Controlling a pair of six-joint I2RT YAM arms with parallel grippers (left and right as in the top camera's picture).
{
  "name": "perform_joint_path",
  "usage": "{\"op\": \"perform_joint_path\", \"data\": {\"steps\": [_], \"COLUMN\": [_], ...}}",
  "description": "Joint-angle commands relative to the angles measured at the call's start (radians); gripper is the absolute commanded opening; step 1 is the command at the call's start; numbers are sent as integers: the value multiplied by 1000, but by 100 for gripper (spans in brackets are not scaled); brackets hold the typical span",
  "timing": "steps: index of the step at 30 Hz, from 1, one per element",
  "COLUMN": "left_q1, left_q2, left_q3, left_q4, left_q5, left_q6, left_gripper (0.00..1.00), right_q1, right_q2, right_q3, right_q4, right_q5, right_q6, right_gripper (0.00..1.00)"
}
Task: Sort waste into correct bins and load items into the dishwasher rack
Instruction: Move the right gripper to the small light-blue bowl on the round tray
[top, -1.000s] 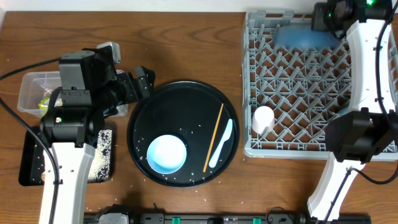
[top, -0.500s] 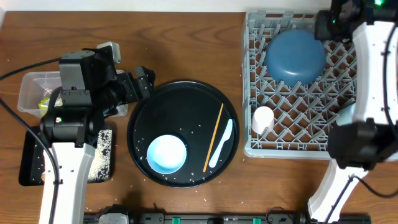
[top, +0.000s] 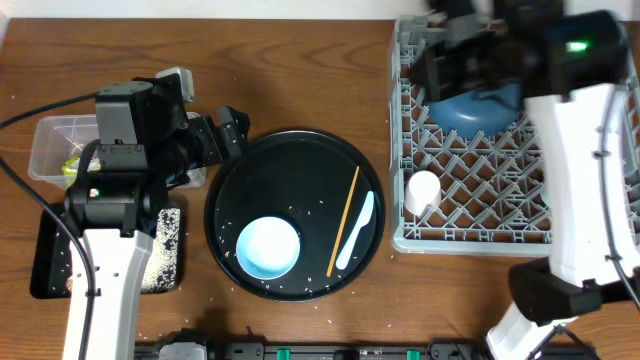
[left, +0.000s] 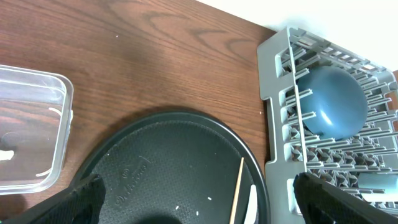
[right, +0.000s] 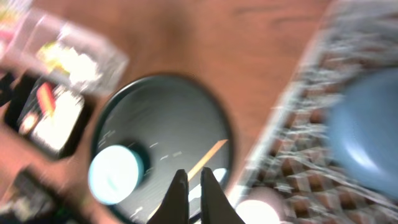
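The dark blue bowl (top: 482, 102) leans in the back of the grey dishwasher rack (top: 470, 238); it also shows in the left wrist view (left: 333, 102). A white cup (top: 423, 190) stands in the rack's front left. The pale blue bowl (top: 268, 247), the chopstick (top: 345, 220) and the pale spoon (top: 356, 232) lie on the round black tray (top: 295, 150) among loose rice grains. My left gripper (top: 226, 133) is open and empty over that tray's left rim. My right gripper (top: 432, 68), blurred, is over the rack's back left; its fingers (right: 194, 193) are together and empty.
The clear tub (top: 55, 145) at far left holds the yellow-green wrapper (top: 72, 160) and white tissue. The flat black tray (top: 50, 262) in front of it holds rice and scraps. The table's front edge runs along the bottom.
My right gripper has risen, and the dark blue bowl now rests in the rack. The right arm has swung left over the rack's back left. The left arm has not moved.
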Motion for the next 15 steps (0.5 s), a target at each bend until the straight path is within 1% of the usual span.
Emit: {"op": "perform_joint_path", "data": {"steps": [1,2,5,7,13,15], "left_q1": [4,4,4,4,4,4], "left_q2": [-4,-4,-4,-4,-4,-4], "left_q3": [26,26,26,26,26,26], "left_q4": [0,0,0,0,0,0], "left_q5": [9,9,10,9,9,9], "left_q6": [5,5,5,5,5,5], "left_gripper": [98,98,98,98,98,98], "right_q1": [132,163,265,321,466,508], "right_q2": [48,55,76,90,127,139], "right_q3": [-68,-91,-193,-267,-506,-581], "right_q4": [-2,2,42,93,336,414], "right_q5": [-46,-43,-27,-27,-27,-27], "right_q6": [-3,3,64,67,117,135], "right_gripper": [13,17,17,17,20,22]}}
